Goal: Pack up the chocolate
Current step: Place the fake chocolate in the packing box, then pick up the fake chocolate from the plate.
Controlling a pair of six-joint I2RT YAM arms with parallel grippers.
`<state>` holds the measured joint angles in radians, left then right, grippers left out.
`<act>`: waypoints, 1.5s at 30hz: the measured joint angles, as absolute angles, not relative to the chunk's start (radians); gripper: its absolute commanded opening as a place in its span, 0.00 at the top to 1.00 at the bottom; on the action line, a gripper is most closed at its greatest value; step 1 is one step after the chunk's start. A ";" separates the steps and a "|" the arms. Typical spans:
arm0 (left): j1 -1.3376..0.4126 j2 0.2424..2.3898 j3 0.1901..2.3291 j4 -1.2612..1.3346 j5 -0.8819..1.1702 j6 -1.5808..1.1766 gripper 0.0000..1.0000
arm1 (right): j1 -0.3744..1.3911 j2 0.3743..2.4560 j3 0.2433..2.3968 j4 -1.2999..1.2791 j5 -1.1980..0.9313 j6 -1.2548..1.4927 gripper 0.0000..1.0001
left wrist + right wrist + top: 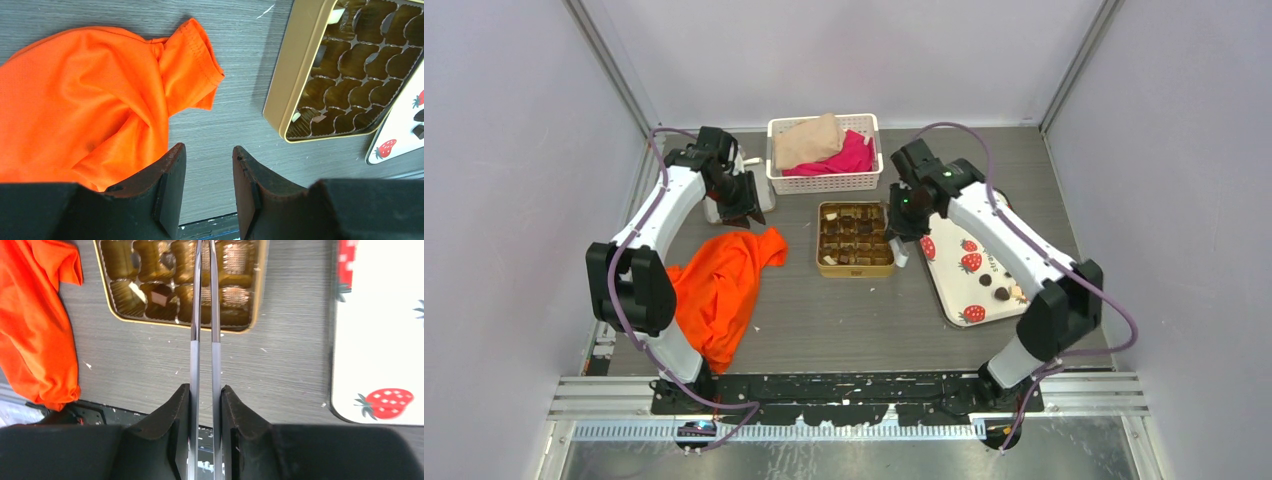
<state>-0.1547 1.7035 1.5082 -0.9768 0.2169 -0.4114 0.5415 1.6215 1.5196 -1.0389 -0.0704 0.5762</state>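
Top: a few chocolate [1002, 294] pieces sit on the strawberry tray [952, 288], more in the gold tin [855, 271] mid-table. Right gripper [902, 238] is at the tin's right edge, left gripper [746, 212] near the orange shirt [724, 285].
Left wrist: jaws spread, nothing between them.
Right wrist: fingers clamped on metal tweezers [205, 330] reaching over the tin, tips out of frame.

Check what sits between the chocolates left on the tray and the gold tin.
The right gripper does. Below it, bare table and part of the tray separate the chocolates on the tray from the tin. The right gripper holds tweezers above the tin's compartments.
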 measured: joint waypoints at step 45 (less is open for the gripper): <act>-0.155 1.704 1.518 -0.977 0.232 -0.407 0.59 | 0.239 1.153 0.911 -1.180 0.151 0.785 0.53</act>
<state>-0.1547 1.7039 1.5181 -0.9771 0.2321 -0.4072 0.2390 1.1526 0.9112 -1.1805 0.1509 0.7849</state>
